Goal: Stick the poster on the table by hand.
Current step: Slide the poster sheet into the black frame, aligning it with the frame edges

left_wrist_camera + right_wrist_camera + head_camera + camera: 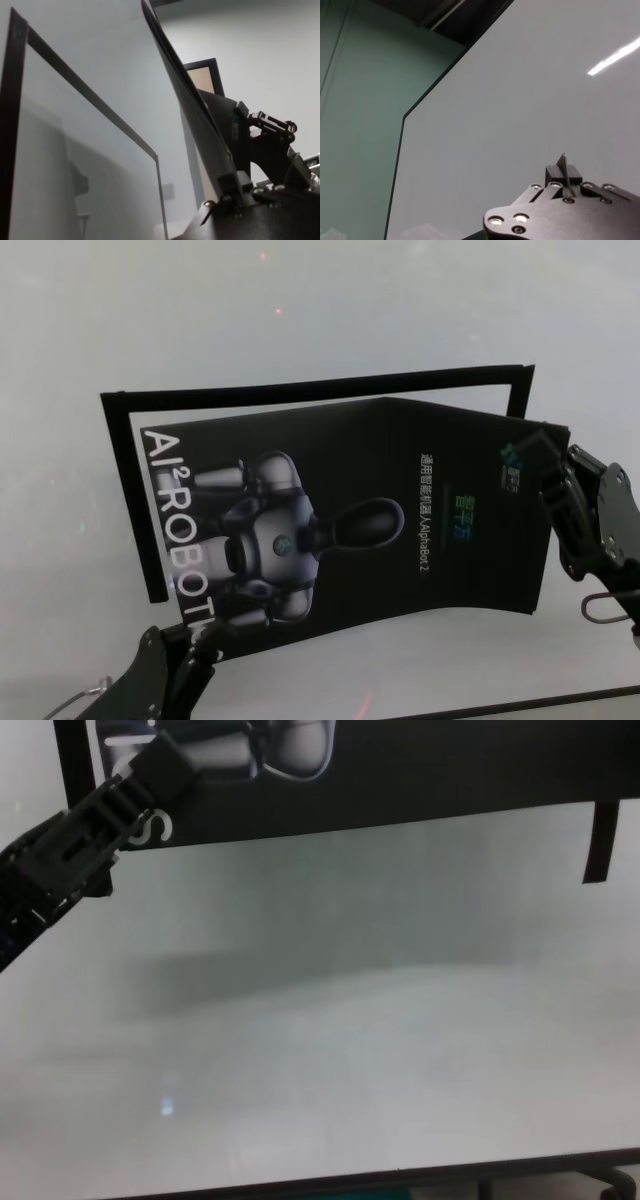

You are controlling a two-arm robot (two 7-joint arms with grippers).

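Holding the poster point(380, 510) bowed above the table point(300, 300), the left end effector point(190, 645) pinches its near-left corner while the right end effector point(560, 485) clamps the opposite edge, apparently to align it inside the black strips point(320, 390).

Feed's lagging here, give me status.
Left hand shut on poster near corner. Right hand shut on far edge. Poster bowed above table, not flat.
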